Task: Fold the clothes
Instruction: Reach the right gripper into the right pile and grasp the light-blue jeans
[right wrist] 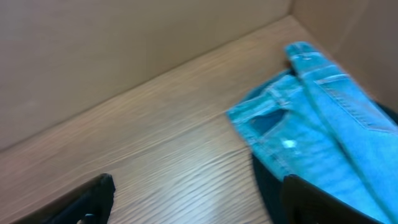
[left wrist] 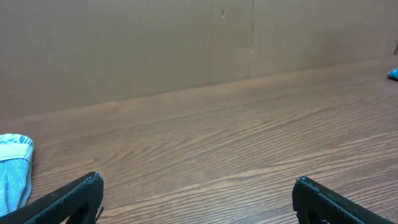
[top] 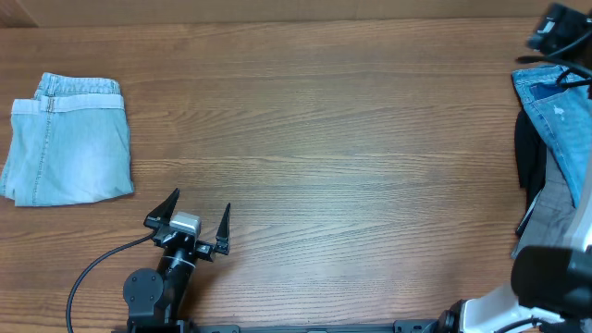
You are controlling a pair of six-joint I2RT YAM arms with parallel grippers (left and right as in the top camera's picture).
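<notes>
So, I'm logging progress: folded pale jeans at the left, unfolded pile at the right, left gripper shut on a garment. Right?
Not quite: the overhead view shows the left gripper open and empty. The folded pale jeans at the left and the unfolded pile at the right are as you say.

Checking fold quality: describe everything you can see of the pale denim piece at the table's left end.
The pale-wash jeans are folded into a compact, roughly square bundle lying flat on the wooden table, near its left end. The fabric looks like faded light-blue denim. A seamed waistband runs across the top, and layered edges show at the left corners. Only the table touches it. The left gripper is open and stands apart from it, toward the near edge. The left wrist view catches just one corner.
</notes>
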